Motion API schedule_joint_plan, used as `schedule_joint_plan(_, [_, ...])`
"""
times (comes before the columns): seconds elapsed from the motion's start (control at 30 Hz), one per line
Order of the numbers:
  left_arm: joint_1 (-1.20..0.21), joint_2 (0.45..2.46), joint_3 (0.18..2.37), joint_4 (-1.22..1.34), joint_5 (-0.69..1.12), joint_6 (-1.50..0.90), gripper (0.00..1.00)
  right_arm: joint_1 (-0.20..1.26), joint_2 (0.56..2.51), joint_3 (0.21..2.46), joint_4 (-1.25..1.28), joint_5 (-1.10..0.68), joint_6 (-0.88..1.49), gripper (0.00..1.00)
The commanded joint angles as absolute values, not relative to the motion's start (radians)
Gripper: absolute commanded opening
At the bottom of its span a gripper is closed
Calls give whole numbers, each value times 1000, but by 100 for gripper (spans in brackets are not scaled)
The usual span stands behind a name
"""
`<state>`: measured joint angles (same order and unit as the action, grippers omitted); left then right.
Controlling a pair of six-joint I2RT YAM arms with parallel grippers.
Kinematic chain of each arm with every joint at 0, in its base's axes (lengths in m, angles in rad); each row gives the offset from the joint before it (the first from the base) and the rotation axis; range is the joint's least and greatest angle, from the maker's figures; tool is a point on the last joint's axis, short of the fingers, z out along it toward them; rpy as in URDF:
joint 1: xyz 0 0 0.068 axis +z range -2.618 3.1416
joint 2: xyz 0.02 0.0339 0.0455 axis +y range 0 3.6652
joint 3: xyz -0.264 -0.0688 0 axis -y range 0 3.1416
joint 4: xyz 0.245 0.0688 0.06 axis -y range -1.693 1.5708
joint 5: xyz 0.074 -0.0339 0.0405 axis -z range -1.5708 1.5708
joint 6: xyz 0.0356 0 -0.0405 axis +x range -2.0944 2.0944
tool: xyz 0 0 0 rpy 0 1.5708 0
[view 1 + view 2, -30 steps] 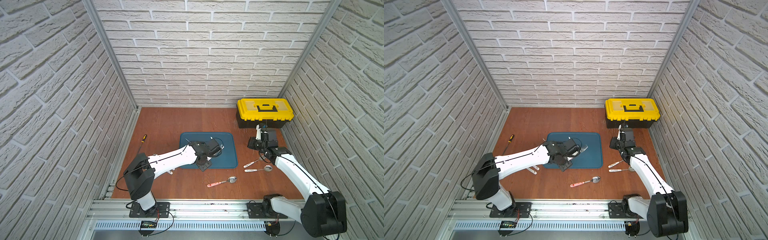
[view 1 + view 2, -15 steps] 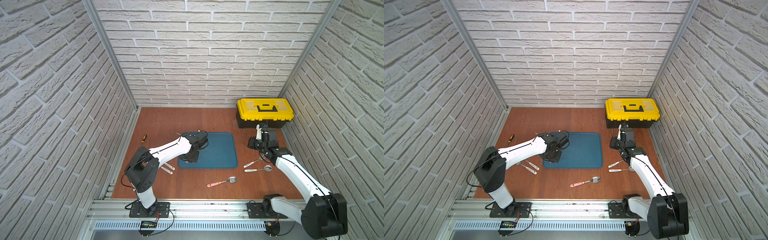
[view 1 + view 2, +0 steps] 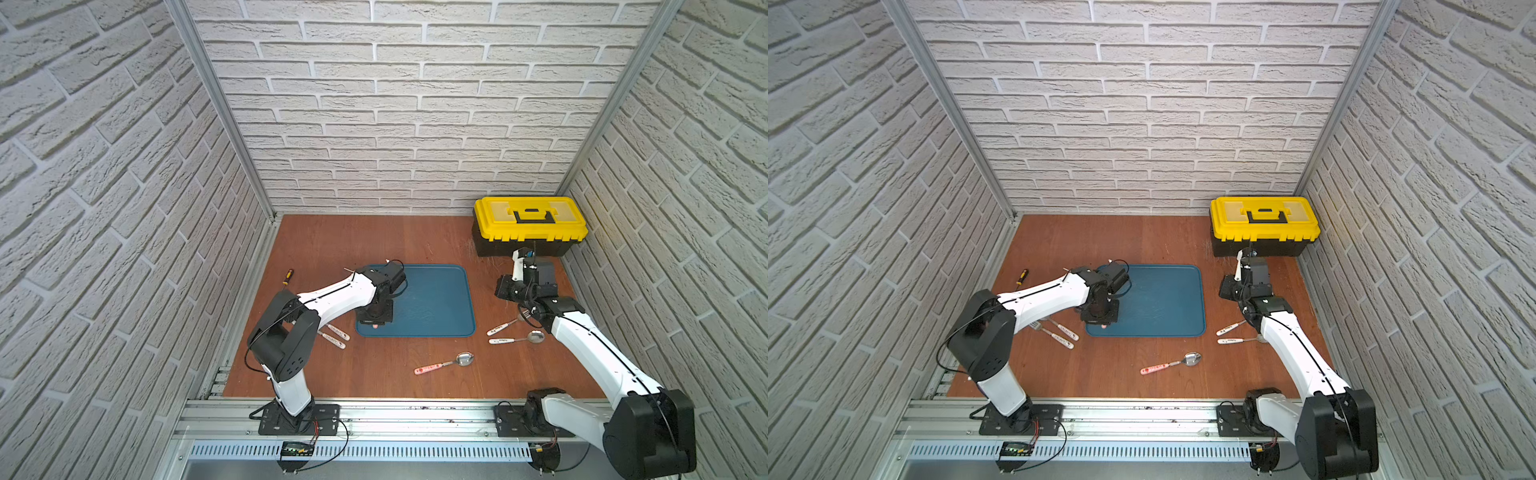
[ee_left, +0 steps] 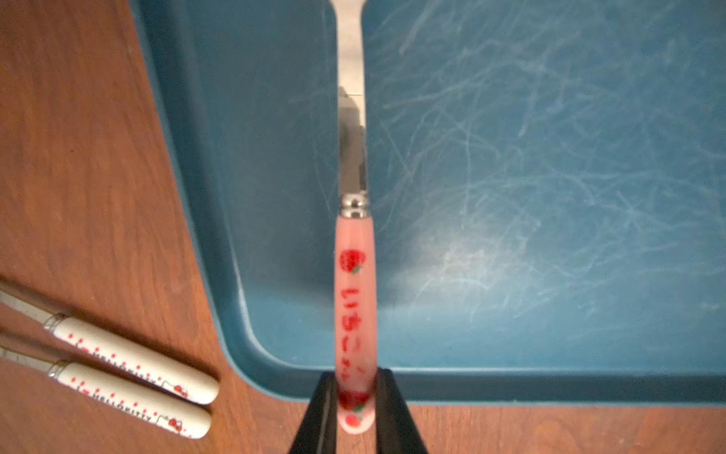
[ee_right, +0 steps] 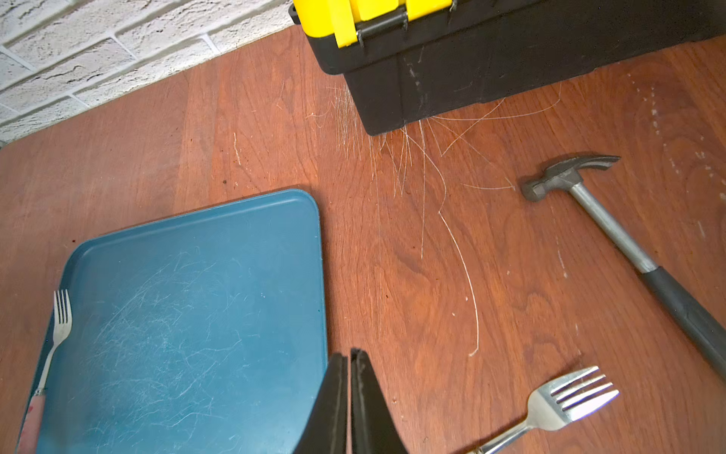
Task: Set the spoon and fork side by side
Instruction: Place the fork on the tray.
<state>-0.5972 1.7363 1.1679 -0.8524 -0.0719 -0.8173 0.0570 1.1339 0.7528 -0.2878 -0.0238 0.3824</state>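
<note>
wooden table (image 3: 353, 249) bears a blue tray (image 3: 436, 299), toolbox (image 3: 530, 224), hammer (image 5: 613, 224), screwdriver (image 3: 287, 276) and pink-handled spoon (image 3: 444, 364).

"What do the arms look like?"

"Twins. The left arm (image 3: 332, 295) and right arm (image 3: 590, 351) both have white link shells and rounded black joint housings."

"Any wiring?"

"A thin black cable (image 3: 247, 353) loops past each shoulder. Each base plate (image 3: 291, 419) is black."

"And the fingers (image 5: 369, 405)?"

"Matte black tapering wedges."

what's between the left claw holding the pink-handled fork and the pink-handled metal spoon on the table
Just the blue plastic tray's front rim and bare brown wooden tabletop, shown in both top views; nothing else lies there.
</note>
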Motion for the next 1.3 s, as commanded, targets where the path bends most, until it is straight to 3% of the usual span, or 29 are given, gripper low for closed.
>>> schedule_joint_plan(0.0, [-580, 1774, 1168, -826, -65, -825, 0, 62, 1115, 744, -250, -32, 387, 10])
schedule_joint_plan(0.93, [-548, 1817, 1119, -759, -43, -850, 0, 61, 1110, 744, -258, -29, 385, 11])
schedule_joint_plan(1.27, [-554, 1798, 1111, -777, -70, -837, 25, 61, 1113, 742, -255, -34, 386, 13])
